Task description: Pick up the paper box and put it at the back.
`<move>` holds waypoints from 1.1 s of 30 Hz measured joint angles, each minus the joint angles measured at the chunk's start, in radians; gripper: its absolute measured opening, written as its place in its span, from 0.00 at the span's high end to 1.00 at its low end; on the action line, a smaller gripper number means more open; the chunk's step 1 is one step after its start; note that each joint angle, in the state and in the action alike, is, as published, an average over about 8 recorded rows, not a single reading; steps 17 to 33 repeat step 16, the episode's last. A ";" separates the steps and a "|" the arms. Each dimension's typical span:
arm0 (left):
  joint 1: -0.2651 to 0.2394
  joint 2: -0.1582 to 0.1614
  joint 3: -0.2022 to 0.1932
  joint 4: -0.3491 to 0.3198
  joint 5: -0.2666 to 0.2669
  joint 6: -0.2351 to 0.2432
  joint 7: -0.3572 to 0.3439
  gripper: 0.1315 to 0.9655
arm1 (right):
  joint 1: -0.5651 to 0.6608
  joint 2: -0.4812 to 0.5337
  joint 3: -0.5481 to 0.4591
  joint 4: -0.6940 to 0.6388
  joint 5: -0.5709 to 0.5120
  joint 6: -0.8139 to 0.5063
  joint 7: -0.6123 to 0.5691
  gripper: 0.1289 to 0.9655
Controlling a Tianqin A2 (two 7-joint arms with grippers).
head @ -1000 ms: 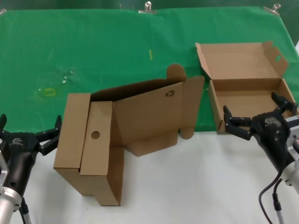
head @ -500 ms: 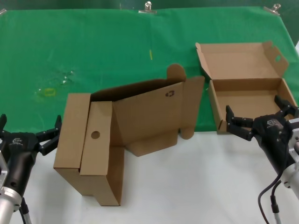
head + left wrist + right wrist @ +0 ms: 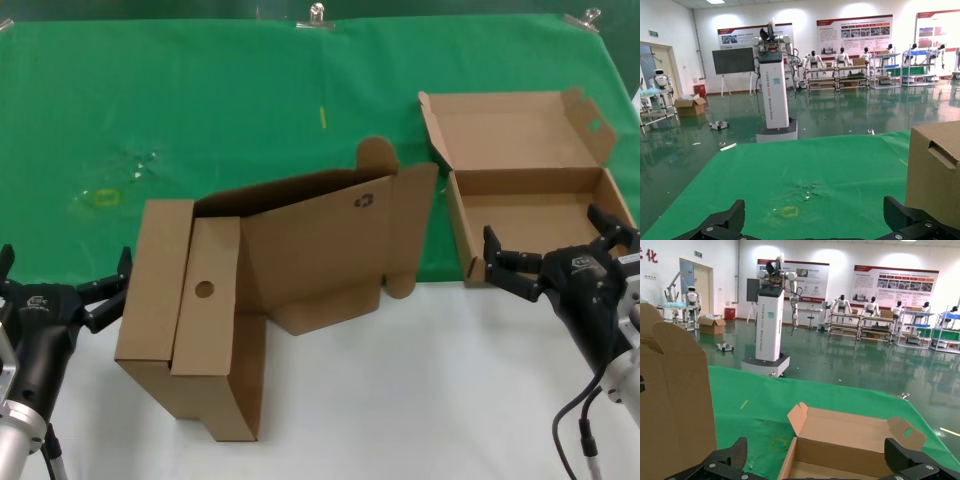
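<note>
The paper box (image 3: 528,210) is a flat brown mailer lying open on the right of the green cloth (image 3: 220,110), lid up with a small hole in a side flap. It also shows in the right wrist view (image 3: 850,447). My right gripper (image 3: 553,252) is open, its jaws spread at the box's near wall, one fingertip (image 3: 496,262) just outside the near corner; in the right wrist view the gripper (image 3: 815,460) straddles the tray. My left gripper (image 3: 62,282) is open and empty at the near left, beside the larger box; the left wrist view shows it (image 3: 814,220) over green cloth.
A larger cardboard box (image 3: 250,290) with a recycling mark lies open in the middle, straddling the green cloth's edge and the white surface (image 3: 420,400). A side panel with a round hole (image 3: 205,310) forms part of its left side. Metal clips (image 3: 317,16) hold the cloth's far edge.
My right gripper has shifted slightly to the right along the paper box's near wall over the last second. The left arm and the boxes have not moved.
</note>
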 joint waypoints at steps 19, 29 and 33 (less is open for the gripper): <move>0.000 0.000 0.000 0.000 0.000 0.000 0.000 0.00 | 0.000 0.000 0.000 0.000 0.000 0.000 0.000 0.00; 0.000 0.000 0.000 0.000 0.000 0.000 0.000 0.00 | 0.000 0.000 0.000 0.000 0.000 0.000 0.000 0.00; 0.000 0.000 0.000 0.000 0.000 0.000 0.000 0.00 | 0.000 0.000 0.000 0.000 0.000 0.000 0.000 0.00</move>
